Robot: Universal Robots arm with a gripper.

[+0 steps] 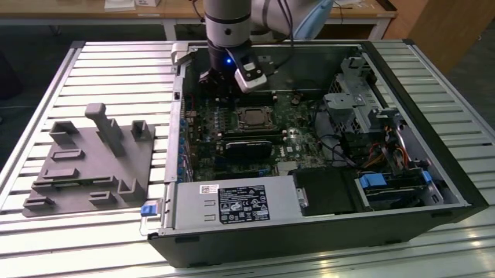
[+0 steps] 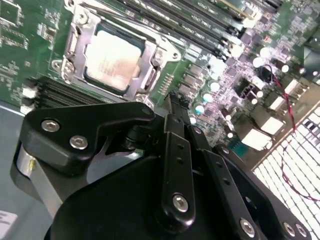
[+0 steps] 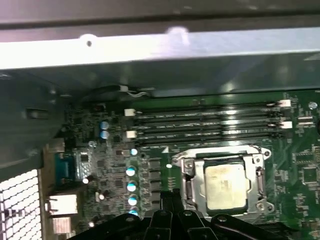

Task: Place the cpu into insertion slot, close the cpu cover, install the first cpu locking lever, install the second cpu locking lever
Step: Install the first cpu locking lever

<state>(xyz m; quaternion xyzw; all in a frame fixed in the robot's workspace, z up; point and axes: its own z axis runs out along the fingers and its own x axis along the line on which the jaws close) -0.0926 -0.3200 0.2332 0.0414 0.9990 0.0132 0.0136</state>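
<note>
End effector (image 1: pixel 219 91) of the single robot arm hung inside an open computer case (image 1: pixel 456 191), its black fingers (image 2: pixel 176 145) pressed together and gripping nothing, the tips poised over the green motherboard (image 1: pixel 298 145) just beside the processor socket. In the exterior view it stood to the exterior view's left of the socket and a little farther from the camera. The cpu (image 1: pixel 252 118), its dull silver-grey top facing up, sat in the insertion slot (image 3: pixel 201 187), and in both wrist views the cpu cover (image 2: pixel 152 60) lay flat around it, the chip showing through the frame's square window. Whether the locking levers were latched could not be told. Four long black memory slots (image 3: pixel 210 125) ran alongside the socket. A boxy power supply (image 1: pixel 232 202) with a white label filled the near corner of the case. The case lay on its side on a desk (image 1: pixel 93 63) of ribbed aluminium slats, with a grey moulded parts fixture (image 1: pixel 85 168) resting on the same surface at the exterior view's left, well apart from the arm.
</note>
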